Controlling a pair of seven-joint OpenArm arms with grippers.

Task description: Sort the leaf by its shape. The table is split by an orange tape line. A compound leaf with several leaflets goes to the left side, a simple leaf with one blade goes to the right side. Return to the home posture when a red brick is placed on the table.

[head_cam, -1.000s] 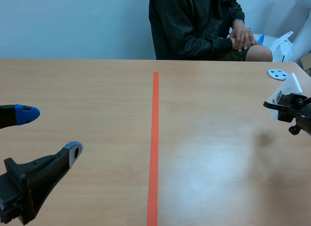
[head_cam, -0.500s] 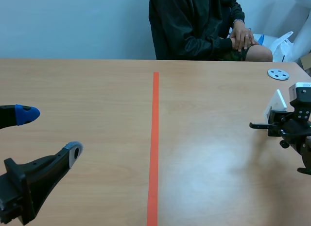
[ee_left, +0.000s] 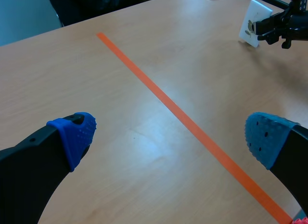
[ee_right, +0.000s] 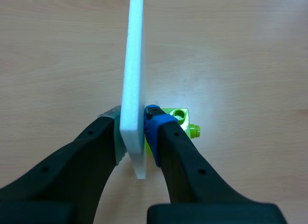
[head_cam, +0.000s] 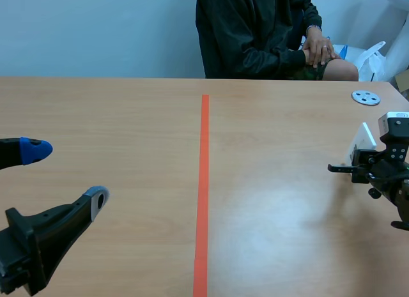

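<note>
**Right end effector is gripping one white board, right of the tape**

The right end effector (ee_right: 135,133) is closed on one white board (ee_right: 135,65). It is pinching the lower part of the board between its two pads, and the board is standing on its thin edge. The board (head_cam: 365,137) is staying on the right side of the orange tape line (head_cam: 203,182), near the right edge of the surface (head_cam: 128,118). I cannot tell if it is touching the wood. In the left wrist view its face (ee_left: 252,22) is showing a small mark, too small to read. One lime-green block (ee_right: 181,119) is showing just beside the board, ahead of the blue pad.

The left end effector (ee_left: 171,139) is hanging wide open over the left half and is holding nothing.

The surface is pale wood, and one tape line is dividing it down the middle. One grey disc (head_cam: 365,97) with holes is lying at the far right. Behind it a light blue wall (head_cam: 96,29) is standing. One person (head_cam: 255,29) in a dark jacket is sitting across, with both hands (head_cam: 319,51) folded. One white bag (head_cam: 374,57) is lying beside this person.
</note>
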